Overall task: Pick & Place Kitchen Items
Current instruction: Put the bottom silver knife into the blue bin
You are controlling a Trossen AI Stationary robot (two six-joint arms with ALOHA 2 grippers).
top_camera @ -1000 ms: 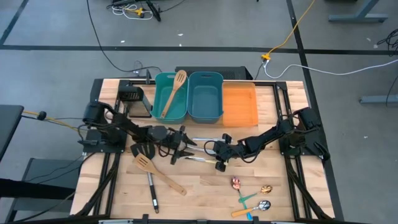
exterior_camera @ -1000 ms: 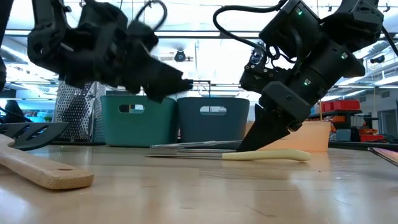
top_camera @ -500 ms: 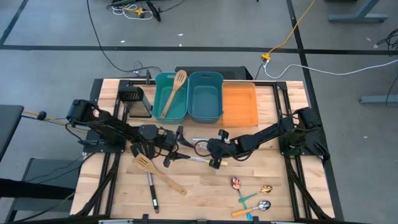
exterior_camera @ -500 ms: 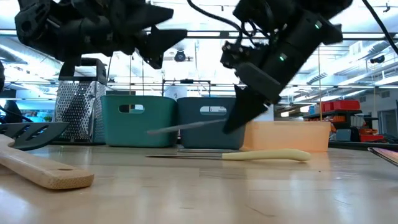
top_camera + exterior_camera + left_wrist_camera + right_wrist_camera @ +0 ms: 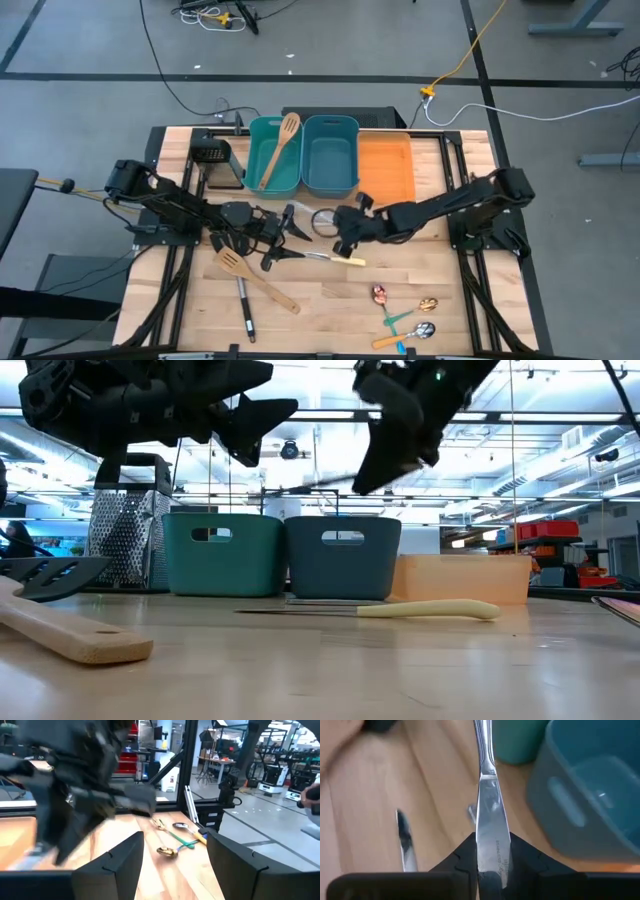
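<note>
My right gripper (image 5: pixel 343 232) is shut on a silver table knife (image 5: pixel 487 795) and holds it in the air above the table's middle; in the low view the knife (image 5: pixel 300 489) shows as a thin level line. My left gripper (image 5: pixel 281 238) stands open just left of it, raised, with nothing between its fingers. Below them a yellow-handled knife (image 5: pixel 335 259) lies flat on the table. A wooden slotted spatula (image 5: pixel 255 278) and a black turner (image 5: pixel 244 308) lie near the front left. Three spoons (image 5: pixel 405 310) lie front right. Another wooden spatula (image 5: pixel 280 150) leans in the teal bin (image 5: pixel 258 170). My right gripper pinches the knife's blade (image 5: pixel 488 851) between its two fingers, on the blade's two edges. The fingers come slanting down from the table's right. The knife sticks out ahead of the fingertips, handle end (image 5: pixel 484 740) away from them, lifted clear and about level.
At the far edge stand the teal bin, a blue-grey bin (image 5: pixel 331 178) and an orange bin (image 5: pixel 386 185) in a row, with a silver box (image 5: pixel 212 156) grater to their left. Metal rails run along both table sides.
My right gripper has risen from the table with the silver knife, which has come off the wood and now hangs clear above the bins' rims. My left gripper has gone up and drawn back a little toward the table's left, staying open. The yellow-handled knife has stayed put.
</note>
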